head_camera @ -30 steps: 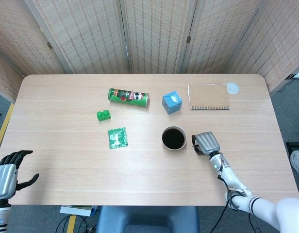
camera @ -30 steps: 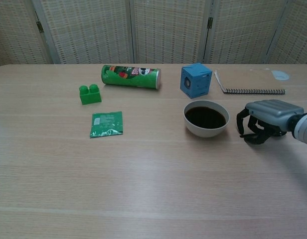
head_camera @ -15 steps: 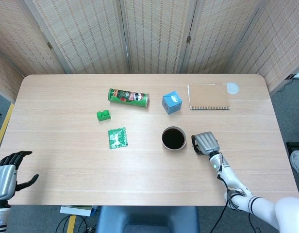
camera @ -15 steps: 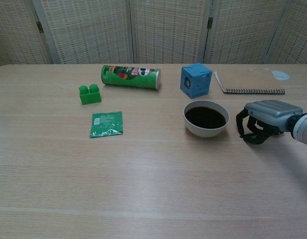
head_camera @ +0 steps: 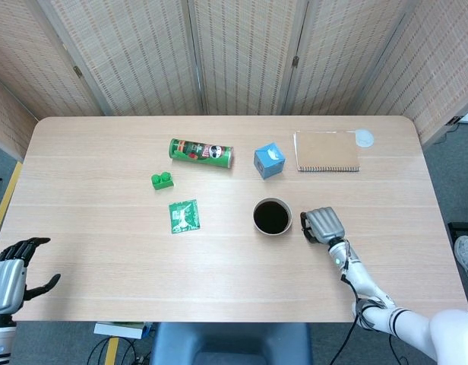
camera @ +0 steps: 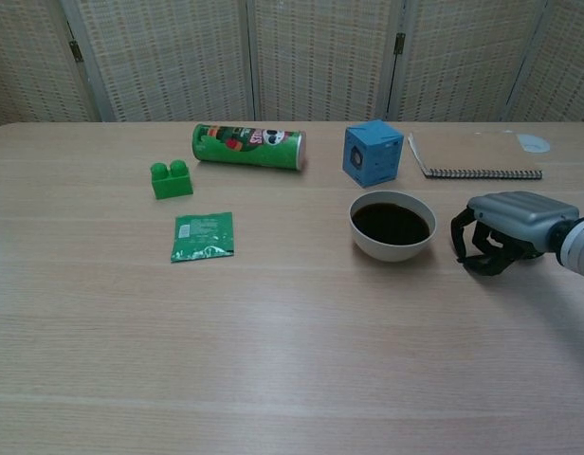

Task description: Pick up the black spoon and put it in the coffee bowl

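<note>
Right hand (camera: 505, 235) curled at bowl's (camera: 392, 226) 3 o'clock — we can't tell if black spoon's inside; prob. light, slippery, grab mid-handle.

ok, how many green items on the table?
3: the green can lying on its side at the back, the green block in front of its left end, and the green packet nearer the robot. None seems hidden.

1. Right hand (camera: 505, 230) sits low, palm down, dark fingers (camera: 474, 248) curled under; whether they hold anything cannot be told.
2. Left hand (head_camera: 12, 270) hangs at the lower left corner, fingers apart, holding nothing.
</note>
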`<state>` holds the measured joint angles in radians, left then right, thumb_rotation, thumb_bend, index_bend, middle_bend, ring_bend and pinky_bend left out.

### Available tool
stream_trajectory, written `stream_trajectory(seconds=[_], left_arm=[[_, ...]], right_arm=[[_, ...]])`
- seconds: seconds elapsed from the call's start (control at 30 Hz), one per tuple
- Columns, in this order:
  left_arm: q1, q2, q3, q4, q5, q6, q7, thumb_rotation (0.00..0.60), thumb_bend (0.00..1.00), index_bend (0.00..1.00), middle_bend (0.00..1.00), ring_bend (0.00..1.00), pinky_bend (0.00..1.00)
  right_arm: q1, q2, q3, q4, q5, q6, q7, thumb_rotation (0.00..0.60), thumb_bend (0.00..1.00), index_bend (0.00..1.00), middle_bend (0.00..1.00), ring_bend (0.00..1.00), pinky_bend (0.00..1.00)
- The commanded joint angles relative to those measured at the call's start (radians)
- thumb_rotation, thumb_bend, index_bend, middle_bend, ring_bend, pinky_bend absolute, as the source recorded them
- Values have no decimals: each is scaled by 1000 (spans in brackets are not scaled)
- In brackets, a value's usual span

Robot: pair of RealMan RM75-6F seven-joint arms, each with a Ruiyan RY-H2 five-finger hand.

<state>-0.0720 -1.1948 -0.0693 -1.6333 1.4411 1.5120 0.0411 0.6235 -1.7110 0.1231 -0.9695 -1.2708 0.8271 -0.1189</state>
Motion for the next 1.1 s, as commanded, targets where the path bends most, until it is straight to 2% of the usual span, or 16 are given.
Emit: stream_trajectory(seconds=[0.03,0.53,0.77,0.93,1.1], left_arm=[[0,0,0,0,0,0,0,600,231,278,293,248,269],[-4,0,-4,-4,4,-1,6,600,231,278,293,248,269],[-4,6,-5,-13,6,0,13,600,231,278,293,248,269],[-5,7,-6,-18,5,-2,18,600,231,278,293,248,269],[-8,11,-8,-28,13,3,22,600,231,277,293,248,269]], right_arm=[[-2,3,1,-1,-3,5,10,600,394,598,871,1000,1000],[-34,78,1,-72,-31,75,57,600,412,605,876,1000,1000],[-67,199,13,-241,-80,174,124,600,412,610,880,1000,1000],[-90,285,42,-389,-100,234,234,600,411,618,882,1000,1000],[-84,308,62,-477,-126,250,351,600,411,621,882,1000,1000]])
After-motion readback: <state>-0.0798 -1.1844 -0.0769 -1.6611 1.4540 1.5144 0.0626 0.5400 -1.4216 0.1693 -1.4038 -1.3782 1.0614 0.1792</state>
